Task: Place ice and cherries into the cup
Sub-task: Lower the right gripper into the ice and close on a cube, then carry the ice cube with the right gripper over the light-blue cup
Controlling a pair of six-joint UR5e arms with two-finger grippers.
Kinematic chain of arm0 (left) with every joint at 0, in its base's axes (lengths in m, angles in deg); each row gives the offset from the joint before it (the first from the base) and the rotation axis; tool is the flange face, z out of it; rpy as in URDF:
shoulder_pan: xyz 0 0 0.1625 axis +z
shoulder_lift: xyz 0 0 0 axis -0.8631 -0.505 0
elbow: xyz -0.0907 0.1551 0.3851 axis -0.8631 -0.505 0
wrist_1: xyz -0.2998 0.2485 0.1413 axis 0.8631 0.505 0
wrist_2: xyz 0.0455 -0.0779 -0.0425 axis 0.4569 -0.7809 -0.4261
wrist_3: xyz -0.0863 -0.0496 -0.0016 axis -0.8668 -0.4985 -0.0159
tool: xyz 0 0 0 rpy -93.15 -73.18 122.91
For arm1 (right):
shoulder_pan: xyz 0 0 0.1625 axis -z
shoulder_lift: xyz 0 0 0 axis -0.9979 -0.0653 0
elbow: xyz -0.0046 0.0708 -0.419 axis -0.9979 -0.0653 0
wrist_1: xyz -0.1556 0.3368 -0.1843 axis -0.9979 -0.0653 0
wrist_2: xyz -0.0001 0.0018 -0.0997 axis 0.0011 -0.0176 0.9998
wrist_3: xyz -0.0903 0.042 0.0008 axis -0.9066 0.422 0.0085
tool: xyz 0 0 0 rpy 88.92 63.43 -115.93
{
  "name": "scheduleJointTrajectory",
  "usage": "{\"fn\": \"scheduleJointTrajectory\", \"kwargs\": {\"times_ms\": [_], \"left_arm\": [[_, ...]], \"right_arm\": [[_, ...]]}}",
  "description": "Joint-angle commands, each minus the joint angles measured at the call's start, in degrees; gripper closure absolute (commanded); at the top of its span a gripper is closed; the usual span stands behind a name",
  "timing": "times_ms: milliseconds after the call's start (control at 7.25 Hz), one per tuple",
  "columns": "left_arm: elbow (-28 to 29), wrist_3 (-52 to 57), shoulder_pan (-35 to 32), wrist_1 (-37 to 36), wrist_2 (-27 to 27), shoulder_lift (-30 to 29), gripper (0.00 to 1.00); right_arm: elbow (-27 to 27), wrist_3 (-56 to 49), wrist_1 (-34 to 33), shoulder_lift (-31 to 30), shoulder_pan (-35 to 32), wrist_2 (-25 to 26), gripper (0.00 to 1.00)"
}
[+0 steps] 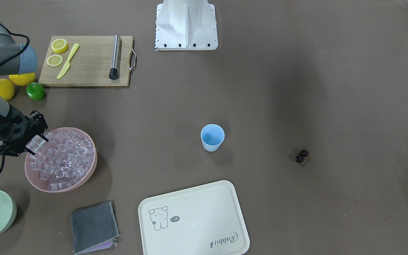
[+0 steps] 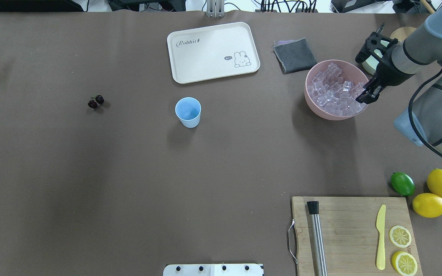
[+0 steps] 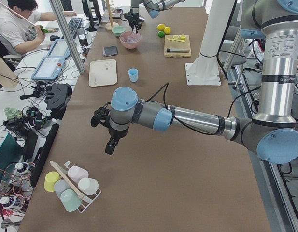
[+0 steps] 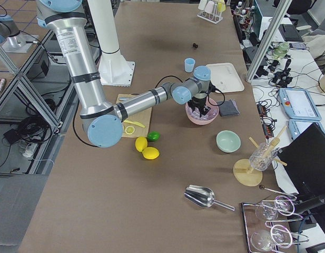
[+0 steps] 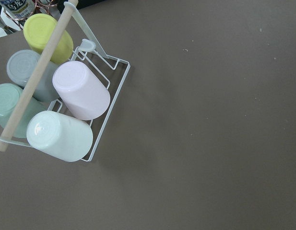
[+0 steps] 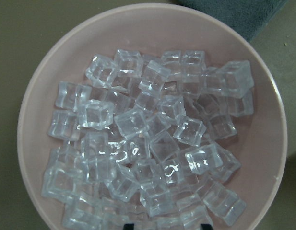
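Bright, even light is falling from above, and the cup (image 2: 188, 111) is casting only a short, soft-edged shadow toward the robot's side. A broad dim band is lying over the table (image 2: 221, 172) on the cherries' (image 2: 96, 102) side of the cup. On the cup's other side, the ice (image 6: 148, 143) is throwing small white glints in the sharp wrist view, where the table is taking an olive cast. In the side views the cup is showing small and slightly soft.
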Motion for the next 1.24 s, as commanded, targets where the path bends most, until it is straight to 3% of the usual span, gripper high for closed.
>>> {"fn": "scheduleJointTrajectory", "kwargs": {"times_ms": [0,138,552,828,1103], "left_arm": [[0.0,0.0,0.0,0.0,0.0,0.0,0.02],[0.0,0.0,0.0,0.0,0.0,0.0,0.02],[0.2,0.1,0.0,0.0,0.0,0.1,0.02],[0.0,0.2,0.0,0.0,0.0,0.2,0.02],[0.1,0.2,0.1,0.0,-0.1,0.1,0.02]], "right_arm": [[1.0,0.3,-3.9,3.3,-1.7,-1.3,1.00],[0.4,4.3,-7.3,7.9,0.3,-0.6,1.00],[-1.4,30.1,-8.2,23.6,13.2,5.8,1.00],[-13.3,43.4,-7.5,38.9,23.2,16.2,1.00],[-17.3,48.2,-2.5,41.3,27.4,23.5,1.00]]}}
